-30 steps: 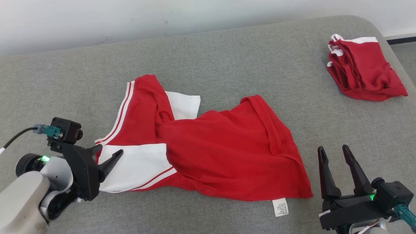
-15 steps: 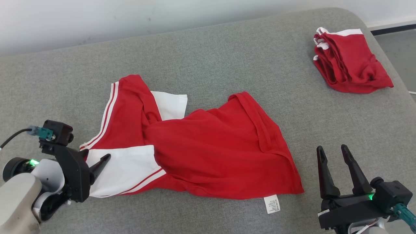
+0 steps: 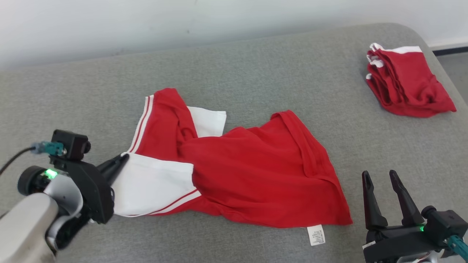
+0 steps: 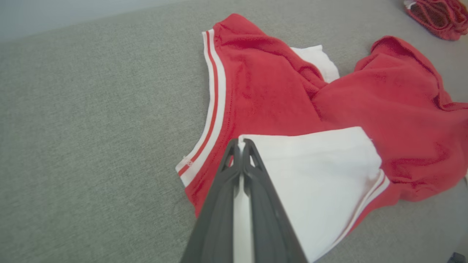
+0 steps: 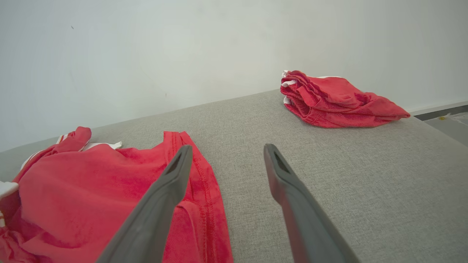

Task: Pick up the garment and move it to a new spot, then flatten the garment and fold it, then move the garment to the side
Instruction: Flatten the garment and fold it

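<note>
Grey padded worktop [image 3: 256, 62]: our left end effector [image 3: 122, 159] clamps the shirt [image 3: 256, 171] by its white sleeve [image 3: 153, 186], right end effector [image 3: 379, 175] released, so we lift next.

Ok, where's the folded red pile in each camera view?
Head view: folded red pile at upper right.
Left wrist view: pile in the top right corner, cut off.
Right wrist view: pile right of centre, upper half.
Shared landmark: the spread red garment.
</note>
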`<state>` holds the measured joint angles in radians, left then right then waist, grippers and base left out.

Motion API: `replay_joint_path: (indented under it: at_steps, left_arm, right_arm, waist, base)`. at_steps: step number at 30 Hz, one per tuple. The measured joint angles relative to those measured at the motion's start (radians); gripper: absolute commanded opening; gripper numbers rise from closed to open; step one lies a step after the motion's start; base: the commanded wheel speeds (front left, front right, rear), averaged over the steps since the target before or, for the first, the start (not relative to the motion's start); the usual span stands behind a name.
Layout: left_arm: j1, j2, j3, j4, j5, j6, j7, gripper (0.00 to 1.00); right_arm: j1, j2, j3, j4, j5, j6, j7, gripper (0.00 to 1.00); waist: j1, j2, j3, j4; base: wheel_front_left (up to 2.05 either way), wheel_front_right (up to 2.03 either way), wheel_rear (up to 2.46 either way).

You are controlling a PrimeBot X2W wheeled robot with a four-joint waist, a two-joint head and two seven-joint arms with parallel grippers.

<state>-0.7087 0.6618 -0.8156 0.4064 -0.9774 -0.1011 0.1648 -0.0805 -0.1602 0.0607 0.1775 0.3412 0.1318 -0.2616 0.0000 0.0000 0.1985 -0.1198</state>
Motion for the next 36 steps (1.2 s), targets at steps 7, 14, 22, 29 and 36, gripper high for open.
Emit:
replay_joint_path:
  at_steps: [7,14,22,29,36]
  left_arm:
    - [0.156,0.036,0.018,-0.226,-0.015,0.071,-0.092,0.00]
    - [0.379,0.091,0.016,-0.425,-0.040,0.192,-0.157,0.00]
    - [0.543,0.069,-0.019,-0.452,-0.089,0.242,-0.196,0.00]
    - [0.578,0.003,-0.049,-0.366,-0.086,0.241,-0.240,1.00]
    - [0.558,-0.044,-0.013,-0.307,-0.041,0.207,-0.376,1.00]
  right_arm:
    - [0.043,0.000,-0.024,-0.004,-0.008,0.000,0.000,1.00]
    - [0.071,-0.008,-0.044,-0.011,-0.011,0.000,0.000,1.00]
    - [0.079,-0.026,-0.049,-0.010,-0.016,0.000,0.000,1.00]
    - [0.080,-0.034,-0.047,-0.005,-0.016,0.000,0.000,1.00]
    - [0.081,-0.036,-0.037,-0.002,-0.016,0.000,0.000,1.00]
  waist:
    - [0.0000,0.0000,-0.032,0.055]
    - [-0.0001,0.0000,-0.053,0.127]
    - [-0.0001,-0.0001,-0.067,0.204]
    - [-0.0001,0.0000,-0.082,0.233]
    - [0.0000,-0.0001,-0.102,0.222]
  base:
    - [0.00,0.00,0.00]
    - [0.00,0.00,0.00]
    - [0.00,0.00,0.00]
    - [0.00,0.00,0.00]
    - [0.00,0.00,0.00]
